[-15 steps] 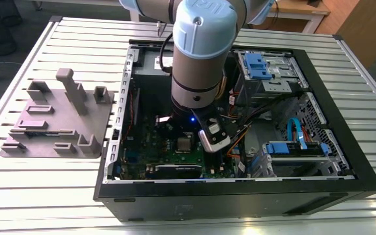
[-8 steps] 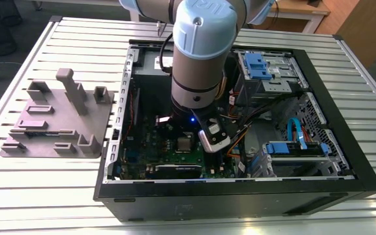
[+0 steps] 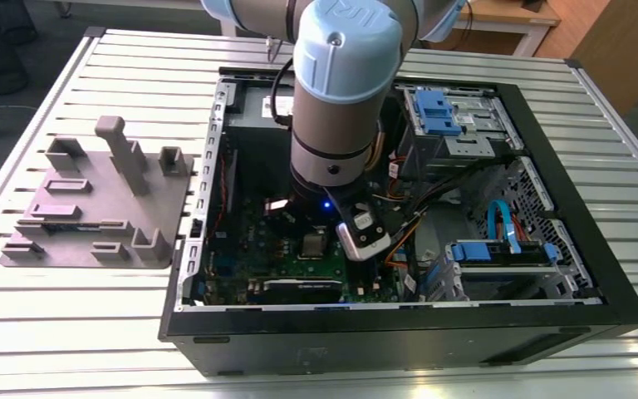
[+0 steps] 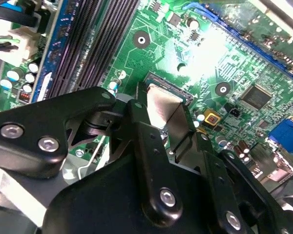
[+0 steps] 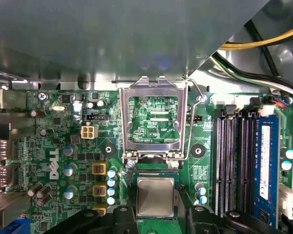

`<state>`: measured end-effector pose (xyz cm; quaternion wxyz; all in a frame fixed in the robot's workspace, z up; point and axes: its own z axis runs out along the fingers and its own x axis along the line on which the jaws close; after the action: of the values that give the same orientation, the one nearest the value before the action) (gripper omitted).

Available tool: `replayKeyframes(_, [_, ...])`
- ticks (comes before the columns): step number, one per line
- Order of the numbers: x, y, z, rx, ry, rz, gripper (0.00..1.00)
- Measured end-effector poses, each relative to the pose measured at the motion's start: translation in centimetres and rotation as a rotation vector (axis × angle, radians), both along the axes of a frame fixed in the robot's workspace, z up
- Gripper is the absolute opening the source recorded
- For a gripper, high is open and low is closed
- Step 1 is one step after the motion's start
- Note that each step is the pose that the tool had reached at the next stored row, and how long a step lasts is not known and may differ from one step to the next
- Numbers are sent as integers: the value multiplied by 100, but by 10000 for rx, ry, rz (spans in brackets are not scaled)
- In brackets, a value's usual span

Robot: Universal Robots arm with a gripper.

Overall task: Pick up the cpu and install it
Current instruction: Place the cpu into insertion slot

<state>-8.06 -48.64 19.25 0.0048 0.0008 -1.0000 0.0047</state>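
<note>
- The robot's arm reaches down into an open black computer case. The case lies on a table made of metal slats.
- The gripper is low over the green board inside the case.
- Its black fingers are pulled in close, one on each side of the cpu. They press on its edges (so the gripper has hold of it).
- The cpu is a small shiny silver square. It lies flat over its square socket on the board.
- It is not clear if the cpu rests in the socket or hangs just above it.
- The socket's metal flap is swung open and sits just beside the cpu. The green board shows through the hole in the flap.
- Long black slots and a blue stick run along the board near the socket.
- A grey stand with little posts and pockets sits on the table. It is at the exterior view's left of the case.
</note>
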Motion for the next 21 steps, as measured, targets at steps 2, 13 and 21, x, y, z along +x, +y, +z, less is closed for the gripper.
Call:
replayKeyframes(2, [-1, -6, 30, -14, 9, -1, 41])
replayKeyframes(13, [-27, -12, 22, 3, 9, -1, 41])
replayKeyframes(21, [-26, -12, 12, 16, 9, -13, 41])
